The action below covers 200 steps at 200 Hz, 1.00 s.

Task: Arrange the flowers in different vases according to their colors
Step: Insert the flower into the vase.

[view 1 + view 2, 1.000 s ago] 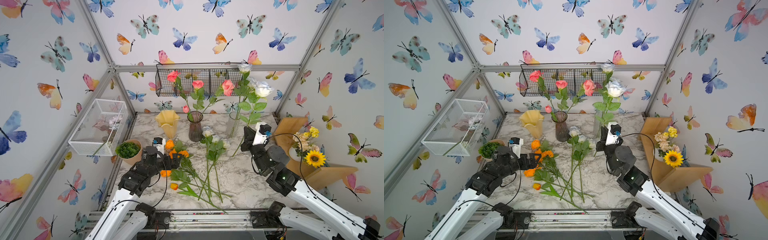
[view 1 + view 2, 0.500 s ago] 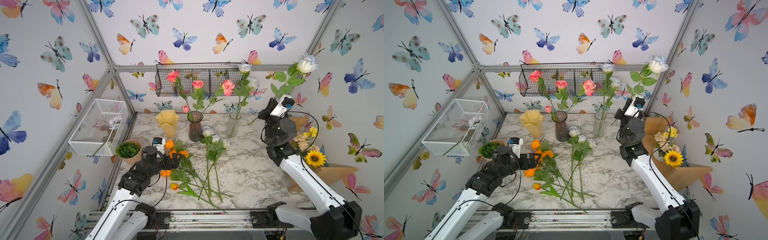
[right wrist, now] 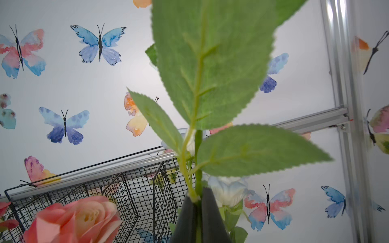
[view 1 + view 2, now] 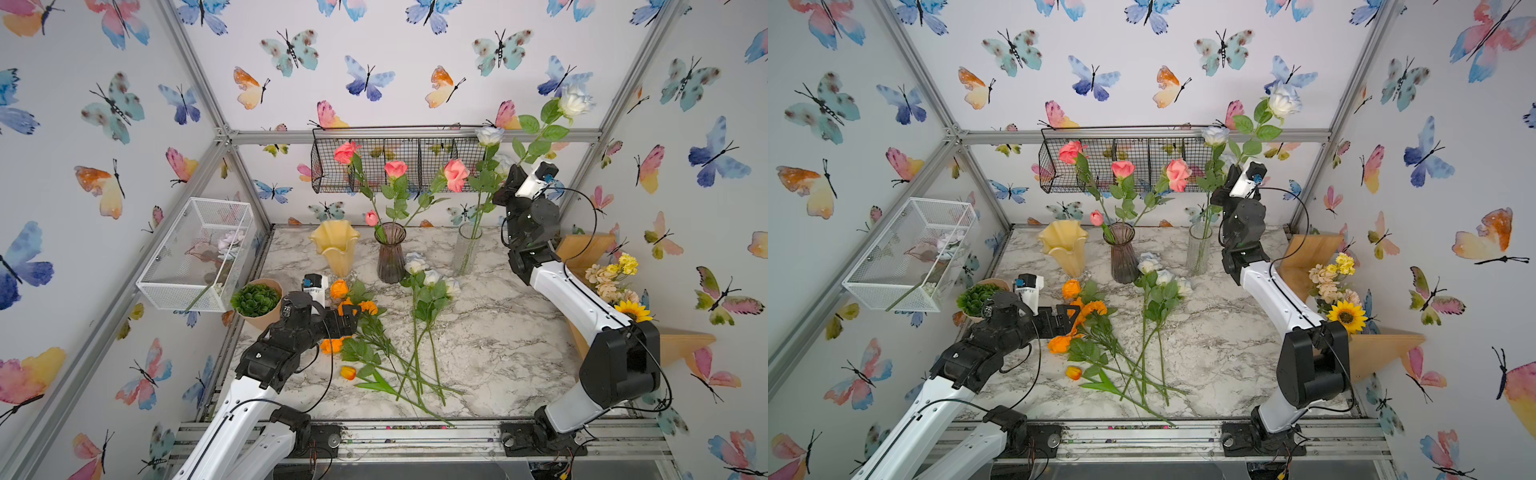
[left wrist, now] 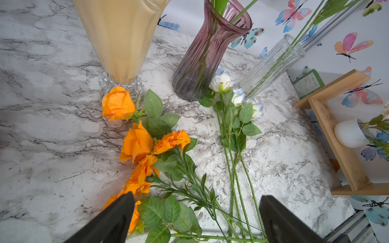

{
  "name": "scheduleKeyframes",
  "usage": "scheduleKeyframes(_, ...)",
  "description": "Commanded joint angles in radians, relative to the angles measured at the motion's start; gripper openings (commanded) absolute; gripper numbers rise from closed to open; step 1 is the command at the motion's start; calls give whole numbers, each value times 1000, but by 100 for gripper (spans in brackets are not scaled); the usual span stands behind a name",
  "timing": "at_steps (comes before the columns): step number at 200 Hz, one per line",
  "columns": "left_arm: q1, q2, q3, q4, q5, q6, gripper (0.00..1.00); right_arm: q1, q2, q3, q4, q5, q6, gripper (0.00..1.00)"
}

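The flowers sit in three lots as I see them. Pink roses [image 4: 395,168] and a pink tulip [image 4: 371,217] stand in the purple vase [image 4: 390,257], and two white-blue roses stand in the clear vase [image 4: 467,249].

My right gripper [image 4: 515,169] is clamped on the stem of the held rose [image 4: 575,100], also white-blue. It is high at the back right, above and to the right of the clear vase, with the stem leaning towards the right wall. In the right wrist view the fingers [image 3: 187,221] pinch tight on the green stem.

The orange flowers [image 4: 358,308] lie on the marble table [image 4: 498,340] in front of the yellow vase [image 4: 336,249]. Three loose white-blue roses [image 4: 430,276] lie beside them, and the stems cross. My left gripper [image 5: 196,198] hangs low over the orange flowers' leafy stems, jaws spread wide, gripping nothing.
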Motion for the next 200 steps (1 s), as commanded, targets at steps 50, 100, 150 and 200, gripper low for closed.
scheduleKeyframes(50, 13, 1, -4, 14, 42, 15, 99, -4, 26, -151, 136, -19, 19, 2)
scheduleKeyframes(100, 14, 0, -4, 15, 40, 16, 99, -4, 48, -245, 152, -43, 49, 2)
scheduleKeyframes(150, 16, -2, -4, 14, 41, 16, 99, -4, 65, -262, 99, -96, 55, 25)
scheduleKeyframes(200, 18, -5, -4, 14, 41, 16, 99, -4, -7, -237, -67, -130, 38, 55)
